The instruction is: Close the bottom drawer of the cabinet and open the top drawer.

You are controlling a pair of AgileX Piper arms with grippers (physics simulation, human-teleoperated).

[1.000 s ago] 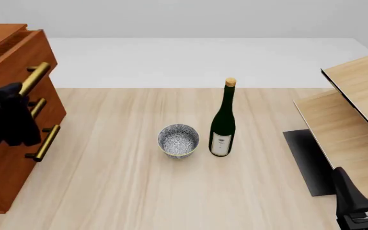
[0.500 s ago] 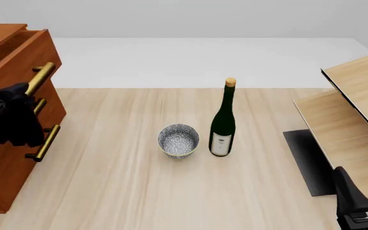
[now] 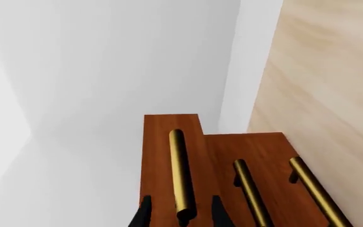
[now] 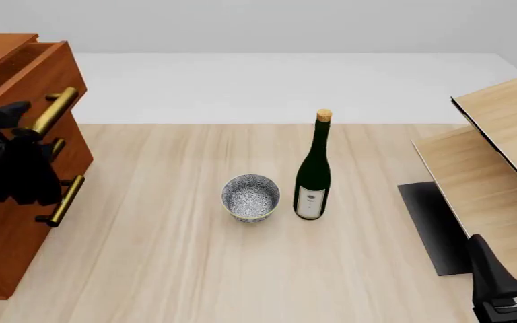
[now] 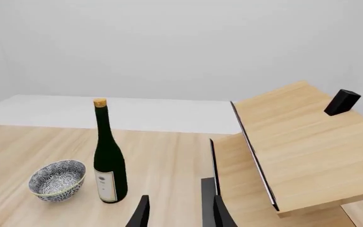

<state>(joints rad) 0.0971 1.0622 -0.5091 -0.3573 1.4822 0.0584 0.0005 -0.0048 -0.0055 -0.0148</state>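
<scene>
The reddish-brown cabinet [image 4: 7, 64] stands at the table's left edge. Its top drawer [image 4: 41, 73] is pulled out past the two below. The bottom drawer [image 4: 3, 235] sits flush with the middle one. My left gripper [image 4: 22, 122] is open, and its fingers [image 3: 145, 213] stand either side of the top drawer's brass handle [image 3: 180, 179] without pinching it. The bottom drawer's handle [image 3: 314, 191] shows in the same left wrist view. My right gripper [image 5: 179, 213] is open and empty, low at the front right [image 4: 501, 282].
A dark green wine bottle [image 4: 314, 176] stands mid-table beside a patterned bowl [image 4: 250, 196]. Pale slanted wooden boards [image 4: 501, 155] and a black mat [image 4: 433, 225] fill the right side, close to the right arm.
The top drawer slid a little further out with the left gripper on its handle. The left fingers have now spread apart off the handle. The right arm has not moved.
</scene>
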